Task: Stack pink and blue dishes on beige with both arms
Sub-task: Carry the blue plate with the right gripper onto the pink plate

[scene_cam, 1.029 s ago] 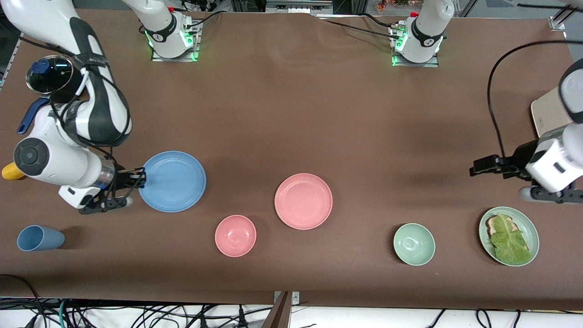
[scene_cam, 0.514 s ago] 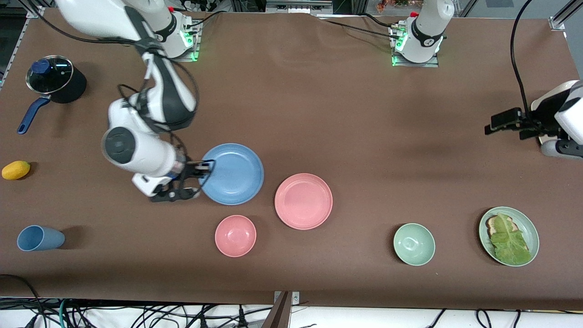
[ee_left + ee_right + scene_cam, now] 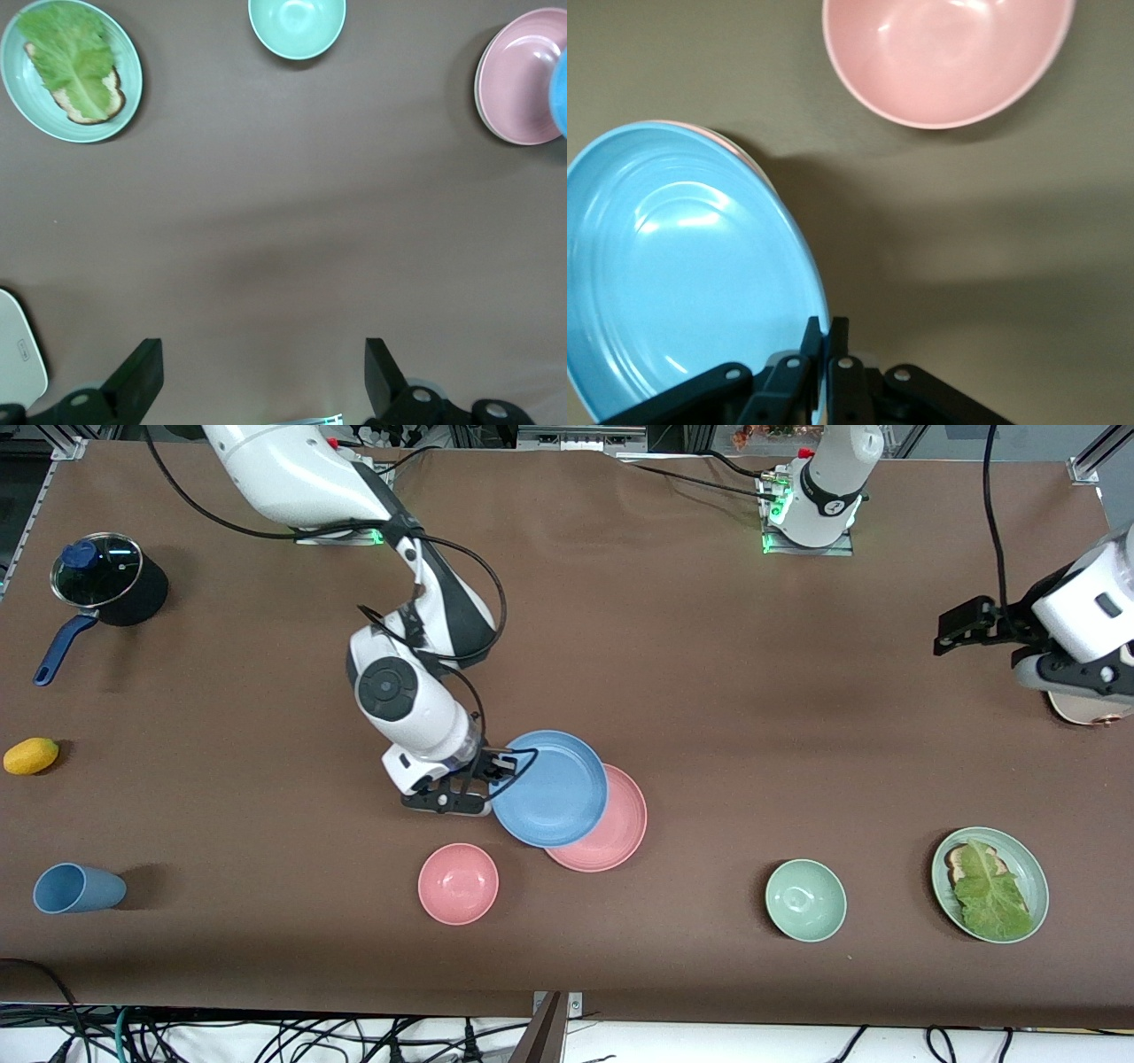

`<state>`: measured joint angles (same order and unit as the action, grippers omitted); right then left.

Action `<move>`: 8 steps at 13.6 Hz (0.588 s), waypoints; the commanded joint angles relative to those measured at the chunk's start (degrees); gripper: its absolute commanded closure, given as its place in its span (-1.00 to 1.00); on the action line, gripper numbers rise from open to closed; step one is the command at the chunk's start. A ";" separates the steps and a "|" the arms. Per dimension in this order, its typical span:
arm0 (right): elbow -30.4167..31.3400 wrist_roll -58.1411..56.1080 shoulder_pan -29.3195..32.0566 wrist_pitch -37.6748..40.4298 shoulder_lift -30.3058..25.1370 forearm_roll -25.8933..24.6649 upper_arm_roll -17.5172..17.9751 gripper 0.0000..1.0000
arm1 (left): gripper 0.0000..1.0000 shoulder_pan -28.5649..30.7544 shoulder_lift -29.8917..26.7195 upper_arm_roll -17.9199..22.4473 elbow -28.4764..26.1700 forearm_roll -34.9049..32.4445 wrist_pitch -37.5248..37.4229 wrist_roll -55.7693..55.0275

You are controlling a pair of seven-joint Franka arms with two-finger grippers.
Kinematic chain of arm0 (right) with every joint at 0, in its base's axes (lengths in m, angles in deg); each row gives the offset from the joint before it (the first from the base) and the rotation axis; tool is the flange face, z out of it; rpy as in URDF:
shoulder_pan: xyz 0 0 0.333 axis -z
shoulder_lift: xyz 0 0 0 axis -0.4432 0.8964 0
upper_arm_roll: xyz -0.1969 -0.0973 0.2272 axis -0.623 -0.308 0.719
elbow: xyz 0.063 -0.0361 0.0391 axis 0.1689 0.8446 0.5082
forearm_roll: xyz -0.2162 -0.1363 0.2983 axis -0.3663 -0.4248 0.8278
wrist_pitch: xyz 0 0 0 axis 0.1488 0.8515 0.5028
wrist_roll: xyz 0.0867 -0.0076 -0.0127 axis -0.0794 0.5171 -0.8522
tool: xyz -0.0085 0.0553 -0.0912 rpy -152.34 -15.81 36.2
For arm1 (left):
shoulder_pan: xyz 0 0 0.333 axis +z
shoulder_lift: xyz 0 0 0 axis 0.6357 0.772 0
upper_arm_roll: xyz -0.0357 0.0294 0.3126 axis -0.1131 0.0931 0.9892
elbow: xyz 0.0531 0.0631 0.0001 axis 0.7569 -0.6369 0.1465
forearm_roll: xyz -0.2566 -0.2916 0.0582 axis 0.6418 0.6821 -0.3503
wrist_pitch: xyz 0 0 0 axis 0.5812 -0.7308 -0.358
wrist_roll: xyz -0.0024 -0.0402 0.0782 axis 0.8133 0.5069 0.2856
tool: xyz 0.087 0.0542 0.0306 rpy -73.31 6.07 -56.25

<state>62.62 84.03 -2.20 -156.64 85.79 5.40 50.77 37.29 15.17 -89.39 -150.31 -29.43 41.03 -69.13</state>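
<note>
My right gripper (image 3: 508,767) is shut on the rim of the blue plate (image 3: 551,789). The plate hangs slightly tilted, overlapping the pink plate (image 3: 618,828) at its edge toward the right arm's end of the table. In the right wrist view the fingers (image 3: 835,341) pinch the blue plate's (image 3: 682,266) edge. The pink plate lies flat in the table's middle. My left gripper (image 3: 963,626) is open and holds nothing, over bare table at the left arm's end. A beige cutting board is mostly hidden under that arm's hand; the left wrist view shows its edge (image 3: 18,354).
A pink bowl (image 3: 458,883) sits beside the pink plate, nearer the front camera. A mint bowl (image 3: 805,900) and a mint plate with lettuce (image 3: 990,884) lie toward the left arm's end. A blue cup (image 3: 78,888), a yellow fruit (image 3: 31,755) and a lidded pot (image 3: 104,580) are at the right arm's end.
The right arm has carried the blue plate from the right arm's end to over the pink plate. The left gripper has moved toward the robots' bases, still open.
</note>
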 commanded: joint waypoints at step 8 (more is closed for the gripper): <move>-9.42 6.90 -3.04 -5.15 8.77 0.73 -0.36 1.00 | -1.00 1.30 -2.53 -0.53 -0.96 -1.07 0.33 -6.85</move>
<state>56.72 90.06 -4.44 -161.24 92.13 5.40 50.66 38.25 13.78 -89.41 -150.35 -29.43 41.04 -75.34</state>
